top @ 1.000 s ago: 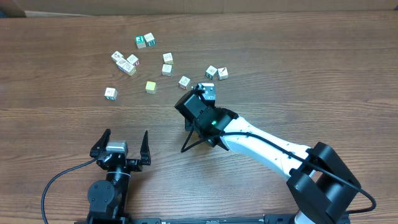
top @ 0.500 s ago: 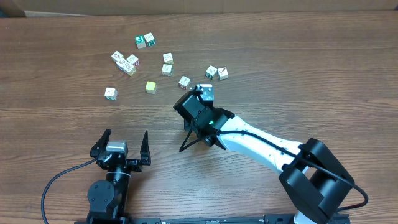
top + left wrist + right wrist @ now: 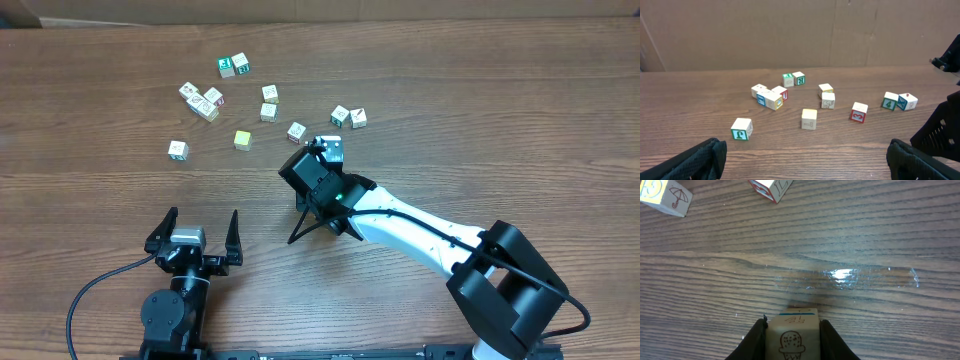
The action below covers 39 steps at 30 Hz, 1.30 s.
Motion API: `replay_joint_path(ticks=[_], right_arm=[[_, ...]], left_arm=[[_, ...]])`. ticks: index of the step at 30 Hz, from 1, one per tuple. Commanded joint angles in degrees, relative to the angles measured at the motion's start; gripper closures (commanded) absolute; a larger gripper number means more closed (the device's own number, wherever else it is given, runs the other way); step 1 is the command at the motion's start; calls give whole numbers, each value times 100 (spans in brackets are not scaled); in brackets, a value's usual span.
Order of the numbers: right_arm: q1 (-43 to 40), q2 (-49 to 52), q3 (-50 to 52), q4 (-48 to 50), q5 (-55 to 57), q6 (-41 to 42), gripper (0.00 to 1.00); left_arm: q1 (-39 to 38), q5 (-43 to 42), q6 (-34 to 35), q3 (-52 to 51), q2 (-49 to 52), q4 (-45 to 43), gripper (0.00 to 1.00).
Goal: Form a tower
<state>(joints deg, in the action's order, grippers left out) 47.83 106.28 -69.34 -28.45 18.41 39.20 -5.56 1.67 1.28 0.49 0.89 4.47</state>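
The brown wooden table carries small pale cubes scattered on its far middle part, each one directly on the wood. At the far side two cubes touch each other, four cubes sit close together to their left, and one cube lies alone, nearer and further left. A yellow-green cube lies near the middle. To its right are two single cubes, another cube and a touching pair.
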Motion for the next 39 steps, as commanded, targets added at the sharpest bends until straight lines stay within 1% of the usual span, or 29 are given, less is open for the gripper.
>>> replay_joint_path(ticks=[1, 7, 19, 21, 27, 28, 30, 39], right_arm=[[44, 48, -111, 31, 87, -17, 81], [44, 48, -111, 33, 85, 7, 79], [44, 48, -111, 44, 81, 79, 78], [44, 48, -111, 26, 81, 153, 75], [44, 48, -111, 20, 81, 153, 73], [44, 48, -111, 20, 81, 153, 71], [44, 48, -111, 20, 81, 153, 70], [44, 48, -111, 7, 81, 153, 70]], left_arm=[[39, -68, -90, -20, -63, -13, 1], [39, -68, -90, -20, -63, -13, 0], [39, -66, -90, -20, -63, -13, 1], [39, -66, -90, -22, -63, -13, 0], [39, -66, -90, -20, -63, -13, 0], [39, -68, -90, -20, -63, -13, 0], [39, -68, -90, -20, -63, -13, 0], [39, -68, -90, -20, -63, -13, 0]])
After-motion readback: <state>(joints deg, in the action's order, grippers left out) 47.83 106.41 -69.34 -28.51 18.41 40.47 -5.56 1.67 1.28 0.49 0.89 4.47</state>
